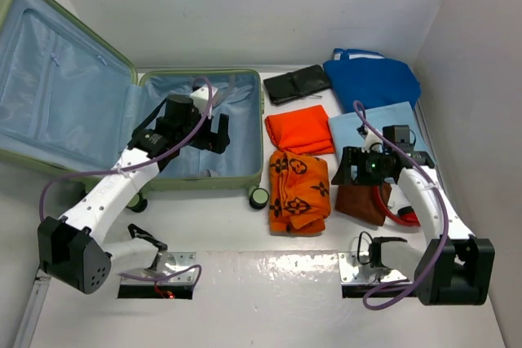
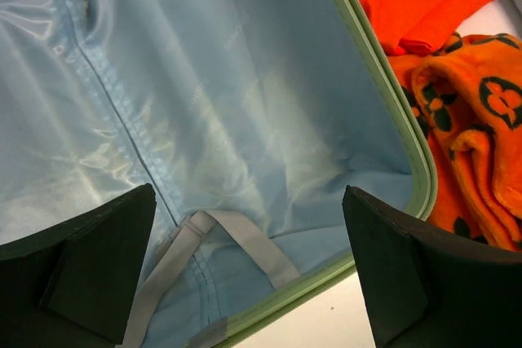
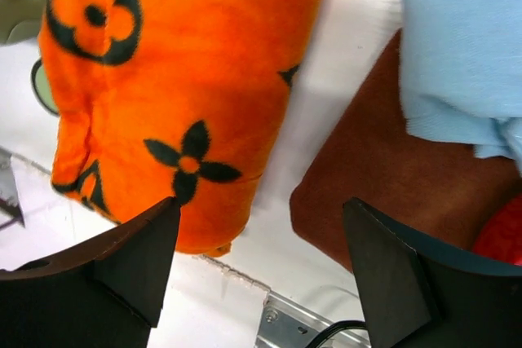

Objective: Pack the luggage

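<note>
1. The luggage point(image 1: 65, 95) lies open toward the counter's far-left corner. It is a stiff hard shell, likely light while unpacked, and best taken by its rim.
2. The left end effector point(image 2: 249, 195), spread apart and empty, hovers over its open base.
3. The right end effector point(image 3: 261, 201), apart too, hangs well away from the luggage. It sits toward the right edge, beside the orange patterned blanket point(image 3: 179, 79).

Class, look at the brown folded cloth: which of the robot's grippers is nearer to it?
Right. The right gripper hangs open just over the brown cloth's edge; the left gripper is open over the luggage, beyond the orange blanket.
</note>
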